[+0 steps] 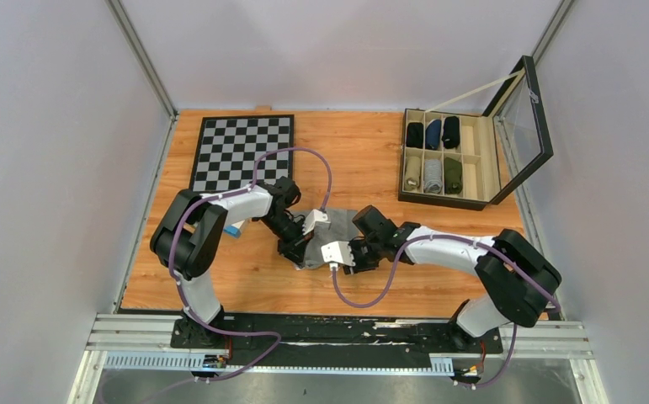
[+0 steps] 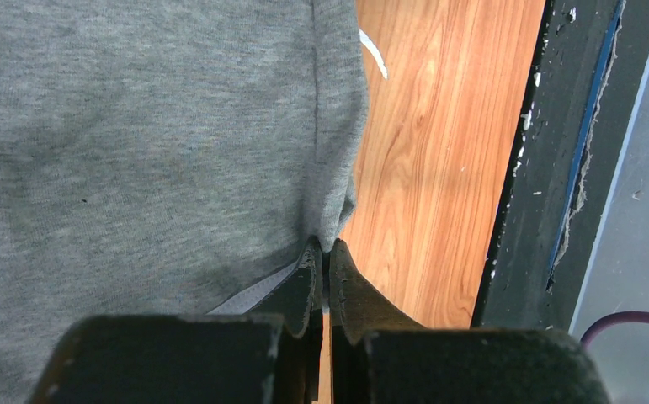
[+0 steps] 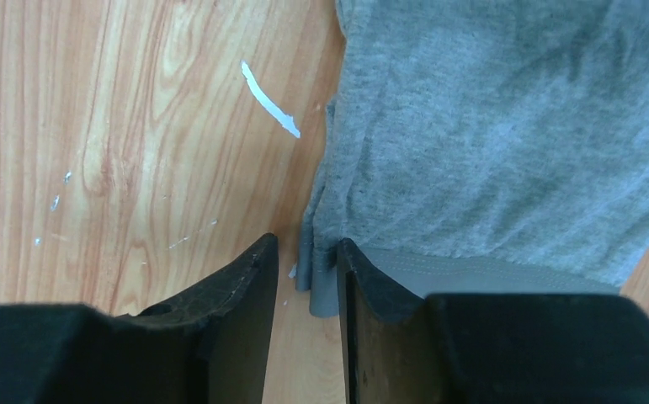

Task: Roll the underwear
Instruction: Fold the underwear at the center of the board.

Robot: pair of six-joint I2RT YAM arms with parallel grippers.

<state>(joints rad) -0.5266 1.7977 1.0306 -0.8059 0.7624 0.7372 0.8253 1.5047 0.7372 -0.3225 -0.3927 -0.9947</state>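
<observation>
Six rolls (image 1: 433, 135) sit in the box (image 1: 438, 199); left gripper (image 2: 324, 252) pinches underwear (image 2: 135, 151), right gripper (image 3: 306, 252) gapes.

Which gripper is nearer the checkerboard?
Left. The left gripper pinches the underwear just near-right of the checkerboard; the right gripper, open at the same garment's edge, sits farther right.

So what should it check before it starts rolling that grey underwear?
1. Left fingers shut on the grey knit underwear: ok.
2. Right fingers clamped too: not ok; they straddle its waistband corner, gap showing.
3. Cloth lying flat on the wooden table: ok.
4. Both holds on the same edge: cannot tell; the arms hide it from above.
5. Black-and-white checkerboard mat and black compartment box out of the way: ok.
</observation>
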